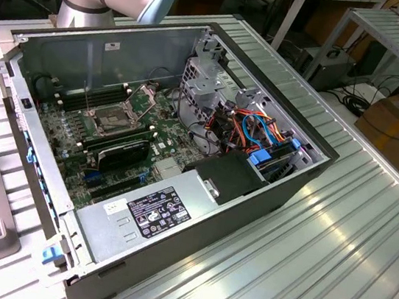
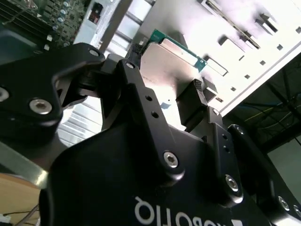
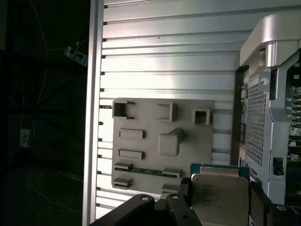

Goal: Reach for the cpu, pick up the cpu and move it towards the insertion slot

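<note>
Cpu (image 2: 169, 63) pinched by its edges in the hand (image 2: 167, 75) — above the grey parts tray (image 3: 141, 141). Thin grip, so a jolt could tilt or drop it before the insertion slot (image 1: 115, 117).

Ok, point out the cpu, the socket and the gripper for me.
cpu (image 3: 220, 200), first wrist view, its metal face.
socket (image 1: 113, 116), exterior view, its dark centre.
gripper (image 2: 165, 80), second wrist view, midway between fingertips.
</note>
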{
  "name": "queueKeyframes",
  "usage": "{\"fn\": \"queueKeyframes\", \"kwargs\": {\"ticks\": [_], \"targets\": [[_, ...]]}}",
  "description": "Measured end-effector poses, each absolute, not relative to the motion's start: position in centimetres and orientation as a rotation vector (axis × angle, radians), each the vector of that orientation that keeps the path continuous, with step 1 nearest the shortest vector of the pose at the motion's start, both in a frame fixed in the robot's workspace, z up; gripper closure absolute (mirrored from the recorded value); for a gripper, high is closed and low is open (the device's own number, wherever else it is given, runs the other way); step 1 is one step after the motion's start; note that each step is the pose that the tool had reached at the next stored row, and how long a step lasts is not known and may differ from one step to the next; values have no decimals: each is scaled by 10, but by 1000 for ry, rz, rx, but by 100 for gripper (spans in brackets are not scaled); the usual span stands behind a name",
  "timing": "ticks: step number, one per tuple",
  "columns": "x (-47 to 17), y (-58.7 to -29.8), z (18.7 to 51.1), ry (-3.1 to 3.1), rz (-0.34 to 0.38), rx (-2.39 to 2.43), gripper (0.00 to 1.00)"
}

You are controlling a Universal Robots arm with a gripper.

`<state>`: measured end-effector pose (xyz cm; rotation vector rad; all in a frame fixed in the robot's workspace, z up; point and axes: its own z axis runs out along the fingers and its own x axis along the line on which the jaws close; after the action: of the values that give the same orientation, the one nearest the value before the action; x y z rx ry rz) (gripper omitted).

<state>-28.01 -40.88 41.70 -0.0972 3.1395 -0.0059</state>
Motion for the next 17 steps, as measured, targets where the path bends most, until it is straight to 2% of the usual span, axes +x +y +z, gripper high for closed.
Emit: {"fn": "queueKeyframes", "kwargs": {"ticks": [17], "targets": [[-191,-404,415,3140,-6,-91,45]]}}
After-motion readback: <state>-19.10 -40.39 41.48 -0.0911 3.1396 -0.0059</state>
